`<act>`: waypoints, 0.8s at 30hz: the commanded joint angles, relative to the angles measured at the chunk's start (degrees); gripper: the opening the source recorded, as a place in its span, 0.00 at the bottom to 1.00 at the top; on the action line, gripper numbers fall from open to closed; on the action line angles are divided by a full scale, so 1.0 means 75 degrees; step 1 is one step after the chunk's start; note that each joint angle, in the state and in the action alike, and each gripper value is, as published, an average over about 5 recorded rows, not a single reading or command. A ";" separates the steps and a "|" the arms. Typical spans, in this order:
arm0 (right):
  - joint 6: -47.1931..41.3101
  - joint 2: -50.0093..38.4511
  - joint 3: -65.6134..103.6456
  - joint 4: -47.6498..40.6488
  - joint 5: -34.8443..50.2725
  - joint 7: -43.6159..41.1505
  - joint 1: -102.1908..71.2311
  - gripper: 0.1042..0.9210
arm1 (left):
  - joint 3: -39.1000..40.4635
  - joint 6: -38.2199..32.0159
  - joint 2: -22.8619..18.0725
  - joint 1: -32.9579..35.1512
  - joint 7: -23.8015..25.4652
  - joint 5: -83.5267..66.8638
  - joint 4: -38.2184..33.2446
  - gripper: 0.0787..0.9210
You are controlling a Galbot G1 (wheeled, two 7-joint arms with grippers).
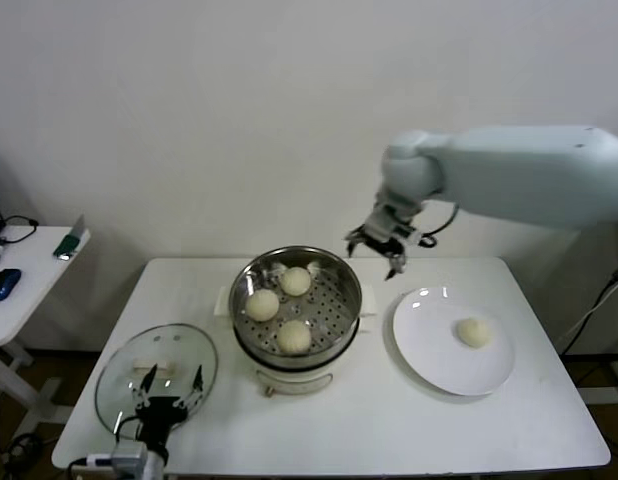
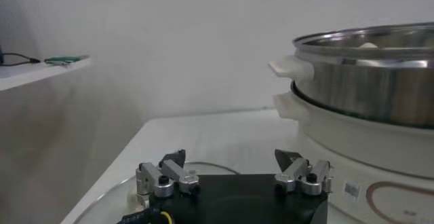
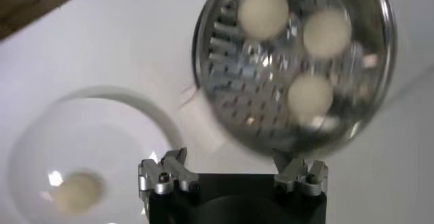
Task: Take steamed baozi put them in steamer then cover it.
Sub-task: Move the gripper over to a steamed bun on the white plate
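Three small, round, cream-white baozi [image 1: 281,305] sit inside the round shiny steel steamer [image 1: 341,268] in the middle of the white counter [image 1: 369,420]. One last cream-white round bun [image 1: 474,332] waits alone on the flat white plate [image 1: 429,350] to the right of the steamer. The round clear glass cover [image 1: 119,385] with its cream-white flat handle lies flat on the counter to the left of the steamer.

The right hand [image 1: 381,245] hangs in the air above the far edge of the counter, between the steamer and the plate. Its fingers are spread wide and hold nothing. The left hand [image 1: 167,392] rests low by the near side of the cover, also wide and holding nothing.

The last bun is soft and round. If the right hand squeezes too hard, the bun may get squashed. If it grips off to one side, the bun may roll across the plate or slip out on the way. There is a wide free spot left in the steamer, but a bad drop could land on another bun. The cover is smooth glass, and the left hand could slip off its flat handle.
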 commanded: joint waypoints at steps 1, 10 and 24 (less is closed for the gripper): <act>-0.1349 -0.2655 -0.1213 -0.0448 0.1062 -0.0180 0.0027 0.88 | 0.0012 0.0009 0.0017 -0.0066 0.0018 0.0012 0.0013 0.88; -0.1321 -0.2718 0.0758 -0.1928 -0.0498 -0.0070 -0.2916 0.88 | -0.0123 0.0008 0.0008 0.0027 0.0023 0.0019 -0.0007 0.88; -0.0941 -0.1733 0.2863 -0.3827 -0.1541 -0.0081 -0.5420 0.88 | -0.0181 -0.0041 -0.0095 0.0171 0.0004 0.0111 0.0057 0.88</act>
